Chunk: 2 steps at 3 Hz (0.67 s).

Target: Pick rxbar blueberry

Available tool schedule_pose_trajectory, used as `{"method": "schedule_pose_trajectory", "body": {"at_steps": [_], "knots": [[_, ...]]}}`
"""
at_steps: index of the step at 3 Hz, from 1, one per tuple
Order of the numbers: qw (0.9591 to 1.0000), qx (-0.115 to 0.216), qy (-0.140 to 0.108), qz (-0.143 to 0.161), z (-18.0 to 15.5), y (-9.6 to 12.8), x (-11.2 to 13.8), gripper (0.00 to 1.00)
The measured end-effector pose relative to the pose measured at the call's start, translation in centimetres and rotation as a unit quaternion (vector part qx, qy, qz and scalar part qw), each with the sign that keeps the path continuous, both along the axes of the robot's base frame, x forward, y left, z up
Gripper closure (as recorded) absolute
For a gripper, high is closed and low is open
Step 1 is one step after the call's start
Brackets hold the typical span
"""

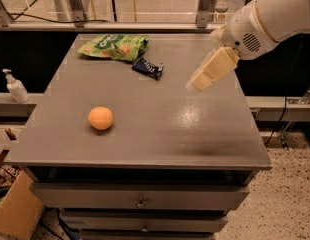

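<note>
Currently, gripper (199, 81): hangs above the table (160, 139) at about 2 o'clock from its centre, angled down toward 8 o'clock; it carries nothing that shows, and how wide it stands cannot be told from this side-on view
Bar (148, 67): dark wrapper, lying flat on the table at about 12 o'clock from its centre, at 9 o'clock from the gripper and apart from it
Green bag (114, 46): just beside the bar at its 10 o'clock; their edges look close to touching, though I cannot tell whether they do
Orange (100, 118): at 8 o'clock on the table, well apart from the bar
Risk, wrong thing: the bag is bigger and right next to the bar, so a reach that drifts toward 10 o'clock would likely catch the crinkled bag instead, or both at once
Risk, slip: the bar is thin and flat on a smooth top, so a shallow descent could push it along toward the bag rather than lift it
Risk, angle: the bar lies slanted, so closing along its long side would probably miss
Hidden: the arm (275, 14) is cut off at the top and right edges, and the gripper's inner side faces away
Hard to make out: the white marks on the wrapper are unreadable, and the bar's thickness is unclear
</note>
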<state>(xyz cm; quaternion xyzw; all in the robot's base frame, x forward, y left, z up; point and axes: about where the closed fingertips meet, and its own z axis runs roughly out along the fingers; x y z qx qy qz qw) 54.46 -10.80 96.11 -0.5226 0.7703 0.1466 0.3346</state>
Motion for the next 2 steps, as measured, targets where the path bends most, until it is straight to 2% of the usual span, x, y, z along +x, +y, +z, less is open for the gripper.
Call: {"method": "schedule_pose_trajectory", "body": {"at_steps": [1,2], "knots": [[1.0,0.0,0.0,0.0,0.0,0.01,0.0,0.0],[0.9999,-0.011,-0.011,0.005,-0.34,0.25,-0.12,0.0]]}}
